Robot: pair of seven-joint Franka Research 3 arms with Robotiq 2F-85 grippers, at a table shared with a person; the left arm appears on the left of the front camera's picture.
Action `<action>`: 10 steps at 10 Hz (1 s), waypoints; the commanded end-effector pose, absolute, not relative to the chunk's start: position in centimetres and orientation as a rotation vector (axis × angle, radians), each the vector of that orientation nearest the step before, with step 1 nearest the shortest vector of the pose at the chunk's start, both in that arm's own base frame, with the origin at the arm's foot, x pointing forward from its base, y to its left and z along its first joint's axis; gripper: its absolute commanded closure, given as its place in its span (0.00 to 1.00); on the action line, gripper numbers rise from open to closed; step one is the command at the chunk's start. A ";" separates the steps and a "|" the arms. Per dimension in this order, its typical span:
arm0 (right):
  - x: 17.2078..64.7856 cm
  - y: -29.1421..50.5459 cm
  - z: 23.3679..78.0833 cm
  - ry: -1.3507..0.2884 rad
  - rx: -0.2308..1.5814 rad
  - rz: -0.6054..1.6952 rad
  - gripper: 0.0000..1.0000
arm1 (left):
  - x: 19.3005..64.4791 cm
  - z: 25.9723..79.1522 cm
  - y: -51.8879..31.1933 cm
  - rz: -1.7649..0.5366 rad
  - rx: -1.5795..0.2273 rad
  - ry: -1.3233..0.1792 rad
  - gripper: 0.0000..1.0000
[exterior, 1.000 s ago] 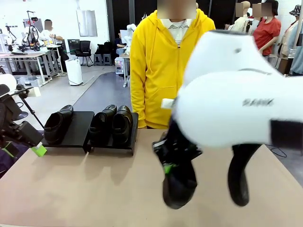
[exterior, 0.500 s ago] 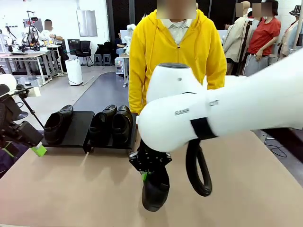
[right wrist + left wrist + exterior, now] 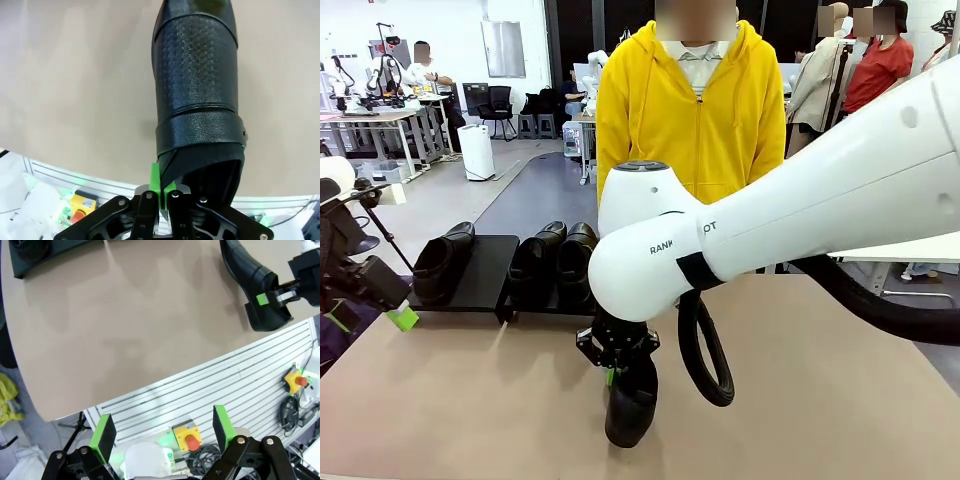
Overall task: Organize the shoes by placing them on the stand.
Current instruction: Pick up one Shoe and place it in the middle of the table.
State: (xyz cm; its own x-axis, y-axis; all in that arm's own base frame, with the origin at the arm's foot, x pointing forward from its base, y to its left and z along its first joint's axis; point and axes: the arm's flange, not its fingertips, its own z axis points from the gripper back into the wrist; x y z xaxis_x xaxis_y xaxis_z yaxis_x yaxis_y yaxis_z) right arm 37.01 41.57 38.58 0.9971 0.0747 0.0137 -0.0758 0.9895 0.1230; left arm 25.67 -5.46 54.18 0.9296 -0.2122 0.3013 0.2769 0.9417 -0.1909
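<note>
Held shoe [image 3: 631, 402]: black, glossy at the rounded toe, pebbled grain across the upper in the right wrist view [image 3: 196, 75], hanging toe-down above the near middle of the bench [image 3: 800, 400]. Pinched at the rim of its opening by the right gripper [image 3: 613, 368], green pads squeezed nearly together on the thin leather edge [image 3: 161, 187]. Seen from the left wrist as a dark tapered shape at the top right [image 3: 252, 280], a green pad pressed to its heel end.

Three more shoes at far left on the stand [image 3: 485, 275], a low black sloped rack of two flat adjoining panels: one on the left panel [image 3: 442, 262], two side by side on the right panel [image 3: 535, 262] [image 3: 577, 260], all with smooth, shiny, rounded toes. Right part of the left panel bare.

Left gripper [image 3: 162, 437] at the near left edge, off the bench, jaws spread wide with nothing between the green pads.

Bench top matte, pale brown, plain and flat; ribbed metal rails and a yellow box with a red button [image 3: 187, 436] below its near edge.

Beyond the far edge, a person in a yellow zip hoodie [image 3: 690, 110], standing. Behind, a large workroom with grey floor, white tables and more people.
</note>
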 end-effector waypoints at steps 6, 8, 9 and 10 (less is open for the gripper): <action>38.5 43.1 38.0 0.005 0.081 0.035 0.00 | 25.8 54.3 -5.4 -0.263 -0.229 -0.287 0.00; 38.2 42.7 38.8 -0.001 0.109 0.057 0.00 | 25.8 54.3 -5.4 -0.263 -0.229 -0.287 0.00; 37.8 41.9 40.3 -0.023 0.127 0.072 0.00 | 25.8 54.3 -5.4 -0.263 -0.229 -0.287 0.00; 37.3 40.0 42.8 -0.054 0.180 0.090 0.00 | 25.8 54.3 -5.4 -0.263 -0.229 -0.287 0.00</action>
